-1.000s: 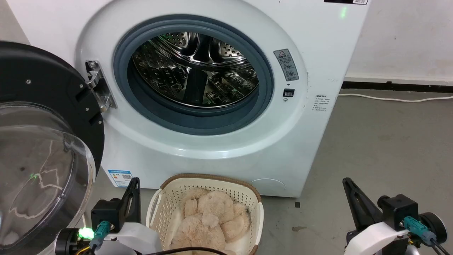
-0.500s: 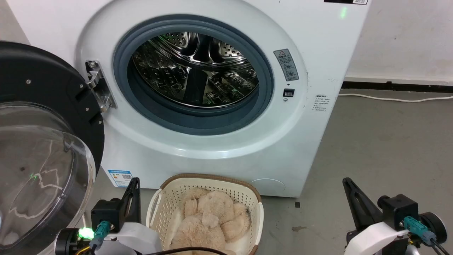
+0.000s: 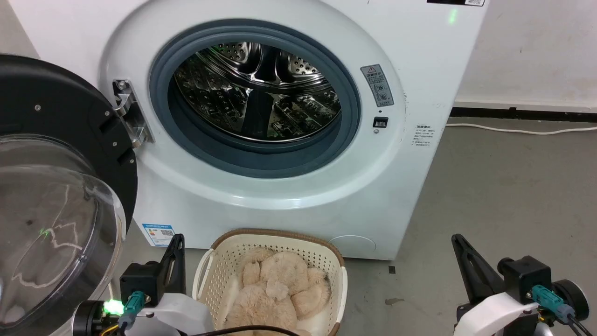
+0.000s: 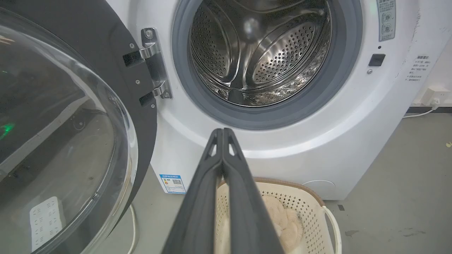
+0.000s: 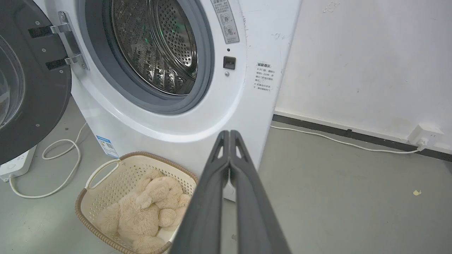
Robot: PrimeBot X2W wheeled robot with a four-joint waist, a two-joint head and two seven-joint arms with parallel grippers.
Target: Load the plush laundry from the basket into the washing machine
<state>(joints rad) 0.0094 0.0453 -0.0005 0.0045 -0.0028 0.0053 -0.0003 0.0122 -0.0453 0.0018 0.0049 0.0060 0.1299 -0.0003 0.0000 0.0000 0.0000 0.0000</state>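
The fluffy beige plush laundry (image 3: 275,294) (image 5: 144,208) lies curled inside the cream perforated basket (image 3: 219,266) (image 5: 102,183) on the floor before the white washing machine (image 3: 289,205). The machine's steel drum (image 3: 256,88) (image 4: 261,53) stands bare, and its black-framed door (image 3: 51,186) with the bubble window hangs swung out to the left. My left gripper (image 3: 177,239) (image 4: 222,131) is shut on nothing, just left of the basket. My right gripper (image 3: 456,238) (image 5: 229,132) is shut too, well right of the basket over the floor.
Grey concrete floor (image 3: 503,196) spreads to the right of the machine. A white cable (image 3: 517,130) runs along the wall's base to a socket (image 5: 423,134). Another white cable (image 5: 60,155) loops on the floor by a power strip (image 5: 17,165) under the door.
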